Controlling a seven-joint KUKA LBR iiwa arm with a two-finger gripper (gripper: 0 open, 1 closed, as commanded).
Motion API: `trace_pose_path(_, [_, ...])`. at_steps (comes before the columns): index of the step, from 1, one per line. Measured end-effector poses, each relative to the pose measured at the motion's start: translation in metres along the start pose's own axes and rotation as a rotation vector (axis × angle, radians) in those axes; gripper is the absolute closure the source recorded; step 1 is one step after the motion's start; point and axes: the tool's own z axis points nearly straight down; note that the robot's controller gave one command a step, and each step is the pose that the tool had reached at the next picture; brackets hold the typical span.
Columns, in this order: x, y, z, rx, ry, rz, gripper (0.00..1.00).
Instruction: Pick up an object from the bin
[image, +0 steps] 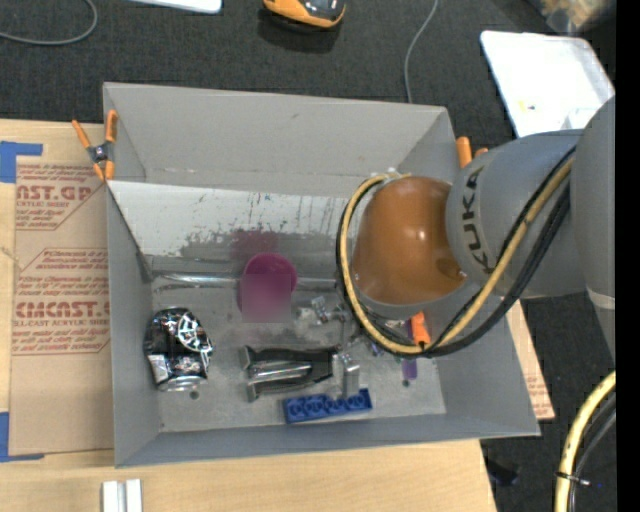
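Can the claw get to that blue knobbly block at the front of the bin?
Probably yes. The blue block lies flat with nothing on it, and the claw hangs close by. The black-and-silver tool beside it might get bumped.

The bin (160, 390) is scuffed matt grey metal, the crushed can (177, 348) shiny, the pink cup (266, 285) smooth plastic.

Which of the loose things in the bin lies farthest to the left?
The crumpled black-and-silver can, alone at the far left; the pink cup, black tool and blue brick lie further right.
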Motion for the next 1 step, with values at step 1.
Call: trace_pose_path(1, [-0.0186, 0.0344, 0.0549, 0.001, -0.006, -0.261, 0.00])
